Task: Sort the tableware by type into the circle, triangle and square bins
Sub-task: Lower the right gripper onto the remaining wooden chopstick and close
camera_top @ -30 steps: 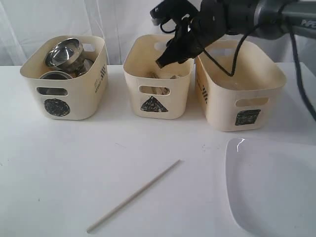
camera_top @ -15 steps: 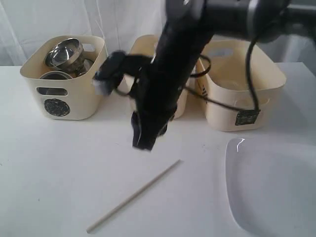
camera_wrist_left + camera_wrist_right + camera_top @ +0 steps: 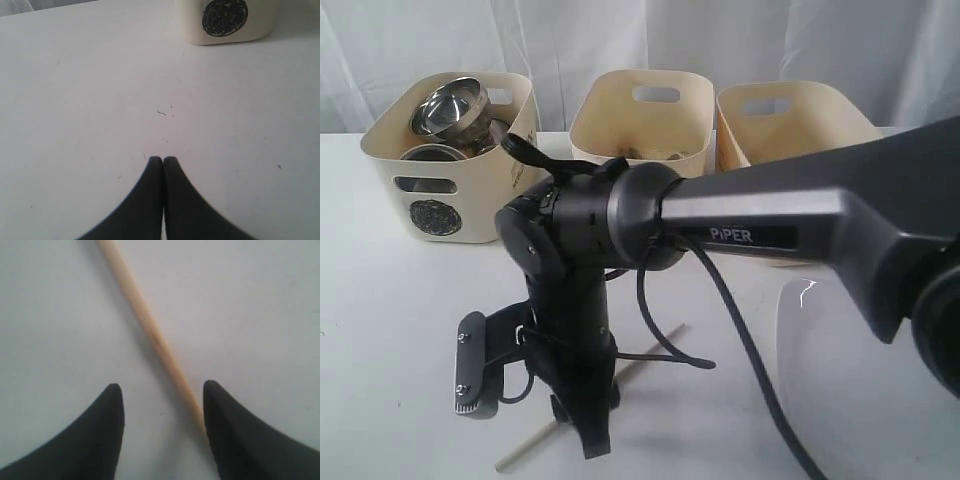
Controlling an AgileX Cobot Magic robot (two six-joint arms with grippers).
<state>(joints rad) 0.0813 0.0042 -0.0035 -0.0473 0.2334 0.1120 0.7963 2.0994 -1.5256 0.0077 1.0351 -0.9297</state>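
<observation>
Right gripper (image 3: pixel 162 385) spread, chopstick (image 3: pixel 150 332) lies flat on the table (image 3: pixel 55 305) between its fingertips, close against one, so an off-centre close may roll or flick the thin stick away instead of pinching it.

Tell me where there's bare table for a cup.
Free: the white table at left front, before the circle-marked cream plastic tub. Crowded: middle, where the right end effector is over the wooden chopstick; right, filled by the large white plate.
</observation>
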